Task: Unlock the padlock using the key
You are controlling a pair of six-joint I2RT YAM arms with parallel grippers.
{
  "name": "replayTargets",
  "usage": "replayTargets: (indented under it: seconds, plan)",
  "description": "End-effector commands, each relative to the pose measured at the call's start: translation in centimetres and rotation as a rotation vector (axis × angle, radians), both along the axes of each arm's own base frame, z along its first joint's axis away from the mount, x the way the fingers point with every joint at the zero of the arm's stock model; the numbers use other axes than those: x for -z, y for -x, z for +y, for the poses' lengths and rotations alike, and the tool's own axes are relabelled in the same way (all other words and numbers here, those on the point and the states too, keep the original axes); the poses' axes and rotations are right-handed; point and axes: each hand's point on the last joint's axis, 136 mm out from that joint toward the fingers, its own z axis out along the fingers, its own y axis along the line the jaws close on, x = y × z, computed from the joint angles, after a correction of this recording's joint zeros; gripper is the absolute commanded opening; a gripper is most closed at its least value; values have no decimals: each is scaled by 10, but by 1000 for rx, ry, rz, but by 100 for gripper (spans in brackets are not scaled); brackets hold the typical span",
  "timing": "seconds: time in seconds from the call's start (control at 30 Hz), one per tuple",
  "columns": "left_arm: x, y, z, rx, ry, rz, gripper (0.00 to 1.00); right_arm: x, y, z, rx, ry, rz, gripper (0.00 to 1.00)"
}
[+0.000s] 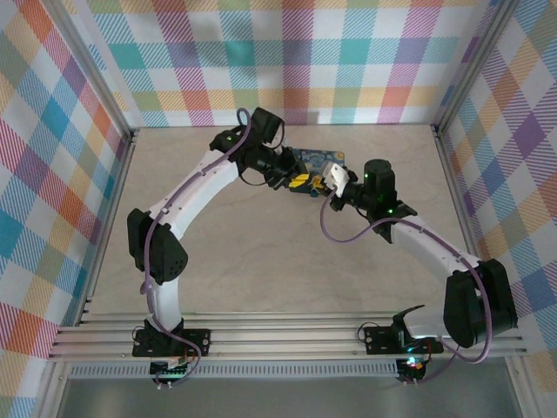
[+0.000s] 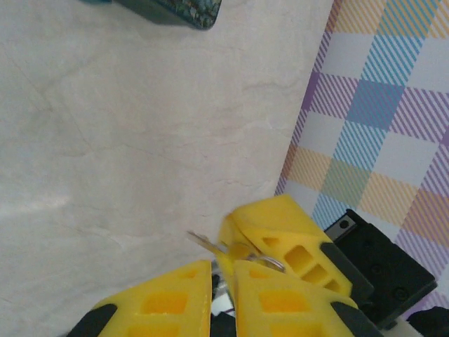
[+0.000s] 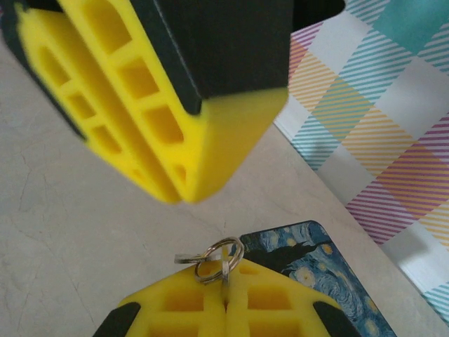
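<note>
Key (image 2: 205, 241) clamped, second grip nearly closed

Left jaws, seen from the left wrist, have their yellow fingers (image 2: 165, 305) drawn close, with only a slit between them. A dark-and-silver sliver (image 2: 223, 303) sits in that slit. Whether it is the padlock cannot be told. Just right of them, the key's blade pokes out leftward. Its ring (image 3: 219, 258) stands up from the right jaws, which are closed on the key. Behind both, on the desk (image 1: 261, 252), lies the starry-night tin (image 1: 320, 158).

Bright, even light, soft shadows; the left end effector (image 3: 184, 188) looks blurred up close.
</note>
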Motion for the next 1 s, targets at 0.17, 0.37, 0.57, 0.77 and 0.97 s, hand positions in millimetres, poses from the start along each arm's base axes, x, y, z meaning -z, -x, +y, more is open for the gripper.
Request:
replayTargets:
  seconds: [0.17,0.37,0.57,0.77,0.97]
  plan:
    - [-10,11,-14,-129,40,141,22,-7,-2,8,-21,-1,-51,0]
    - [-13,9,-11,-153,49,156,22,-10,1,9,-22,-7,-66,0]
    - [-17,0,6,-206,28,130,22,-9,5,9,-28,-9,-61,0]
    - [-18,1,7,-208,30,127,24,-7,8,12,-44,-9,-53,0]
    - [-21,-1,7,-212,43,115,24,-3,10,16,-60,5,-45,0]
